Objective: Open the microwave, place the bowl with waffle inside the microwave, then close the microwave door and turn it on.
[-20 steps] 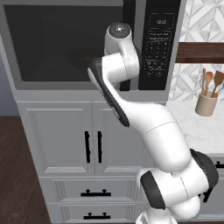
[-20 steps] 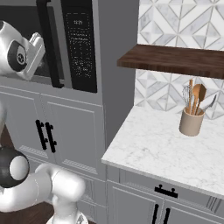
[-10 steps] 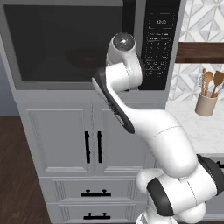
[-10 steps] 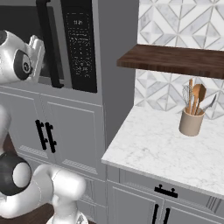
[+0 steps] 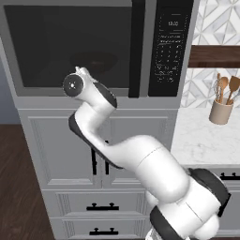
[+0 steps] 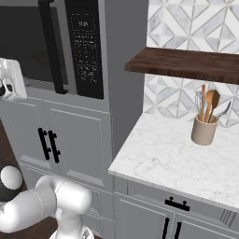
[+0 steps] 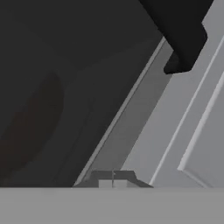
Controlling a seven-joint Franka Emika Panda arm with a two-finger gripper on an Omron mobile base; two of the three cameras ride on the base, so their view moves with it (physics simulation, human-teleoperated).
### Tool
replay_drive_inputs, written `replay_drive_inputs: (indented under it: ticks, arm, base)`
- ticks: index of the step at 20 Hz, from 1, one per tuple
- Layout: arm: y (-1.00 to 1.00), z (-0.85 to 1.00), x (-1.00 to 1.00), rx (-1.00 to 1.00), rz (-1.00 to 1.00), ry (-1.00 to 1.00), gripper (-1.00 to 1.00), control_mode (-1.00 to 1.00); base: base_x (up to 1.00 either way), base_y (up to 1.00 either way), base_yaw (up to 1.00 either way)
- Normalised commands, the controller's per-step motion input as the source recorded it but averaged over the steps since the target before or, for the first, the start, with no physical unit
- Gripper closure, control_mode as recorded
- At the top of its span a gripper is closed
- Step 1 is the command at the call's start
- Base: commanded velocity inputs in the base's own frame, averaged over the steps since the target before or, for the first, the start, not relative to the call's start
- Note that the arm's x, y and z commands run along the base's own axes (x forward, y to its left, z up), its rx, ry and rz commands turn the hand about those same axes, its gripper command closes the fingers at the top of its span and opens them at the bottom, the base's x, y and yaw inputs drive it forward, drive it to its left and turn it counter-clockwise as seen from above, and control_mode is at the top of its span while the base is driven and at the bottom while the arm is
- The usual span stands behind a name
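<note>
In the left base view the microwave (image 5: 93,47) is filling the upper part of the cabinet wall, and its microwave door (image 5: 70,44) is sitting shut, flush with the frame. Behind the dark glass a faint round shape, the bowl with waffle (image 5: 96,61), is showing dimly inside; the waffle itself is too dark to make out. The arm is bending up from the lower right, and its wrist is hanging in front of the door's lower edge, left of the black handle strip (image 5: 136,47). The keypad panel (image 5: 169,47) is standing right of the handle, its small display lit but unreadable. Farther right a utensil cup (image 5: 221,110) with wooden spoons is resting on the marble worktop (image 5: 201,140).

The right base view is showing the hand cut off at the left edge, then the handle, the keypad, a dark wooden shelf (image 6: 186,63) and the same cup on the worktop, with the cabinet doors (image 6: 70,135) below the oven.

The hand view, rolled on a slant, is looking at the dark glass with a dull reddish blur behind it, the grey door frame and the handle's lower end. The fingers (image 7: 113,179) are pressing fully together at the bottom, gripping nothing.
</note>
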Motion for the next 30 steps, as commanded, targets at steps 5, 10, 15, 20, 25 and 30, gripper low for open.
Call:
replay_drive_inputs:
  ticks: [5,10,15,20,25,30]
  arm:
    - [-0.11,0.00,-1.00,-0.18,0.00,-0.14,1.00,-1.00]
    - [-0.75,0.00,-0.89,0.00,-0.01,-0.14,1.00,-1.00]
    - [-0.99,0.11,-0.48,0.03,0.00,-0.13,1.00,-1.00]
    - [-0.75,0.42,-0.25,0.10,0.00,-0.10,1.00,-1.00]
    - [-0.64,0.45,-0.30,0.12,0.09,-0.02,1.00,-1.00]
    - [-0.59,0.21,-0.28,0.03,0.19,0.00,1.00,-1.00]
  base:
    - [0.00,0.00,0.00]
    - [0.00,0.00,0.00]
    - [0.00,0.00,0.00]
    - [0.00,0.00,0.00]
    - [0.00,0.00,0.00]
    - [0.00,0.00,0.00]
